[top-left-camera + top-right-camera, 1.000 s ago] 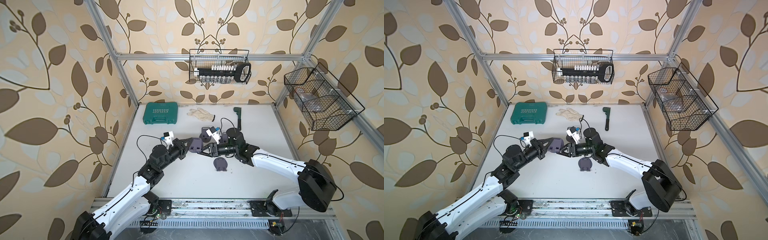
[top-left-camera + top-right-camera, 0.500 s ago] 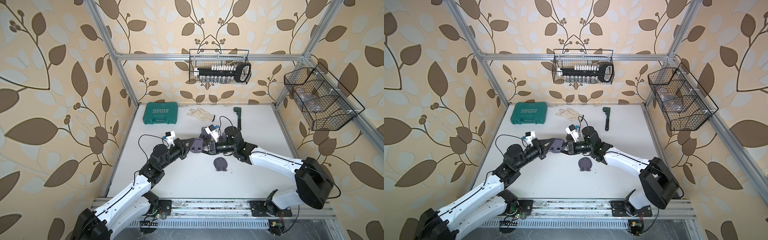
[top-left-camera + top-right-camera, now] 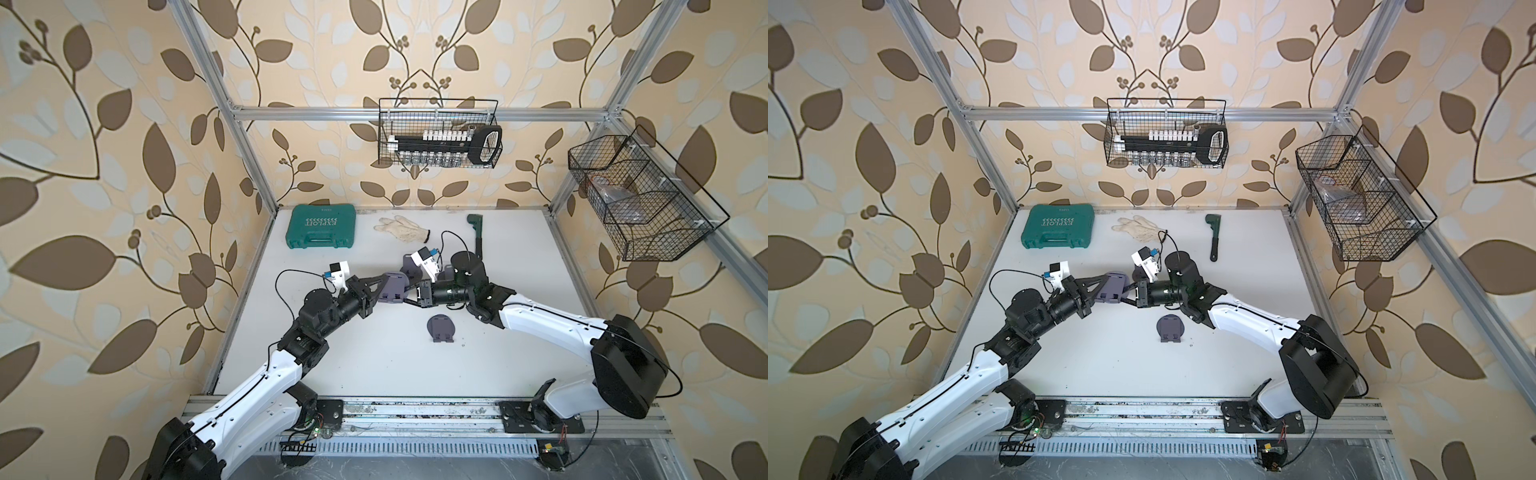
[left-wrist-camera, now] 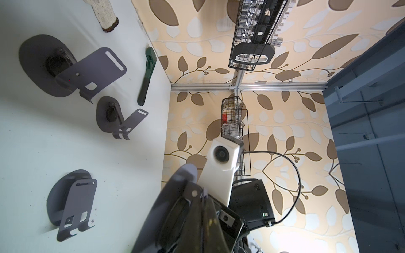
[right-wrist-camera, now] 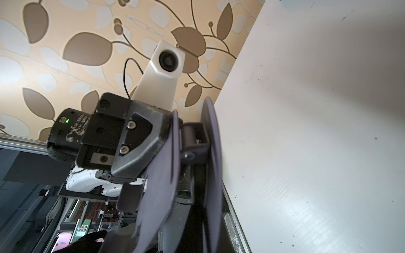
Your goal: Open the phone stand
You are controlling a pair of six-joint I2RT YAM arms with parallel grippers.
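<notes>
Left hand (image 3: 379, 286) is clamped on the left edge of the phone stand (image 3: 392, 286). I see the stand held above the worktop (image 3: 374, 374) near its middle, between the two arms. It is grey-purple, with a rounded base plate and a flat back plate joined by a small hinge block. From the right wrist both plates show edge-on with a narrow gap between them. Right hand (image 3: 408, 300) is pinched onto the stand's right edge.

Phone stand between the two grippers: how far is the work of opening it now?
Done: two stands on the table are open. In hand: left gripper and right gripper are shut on the held stand, its plates nearly parallel, not opened yet. Left: unfold it, then the folded stand.
</notes>
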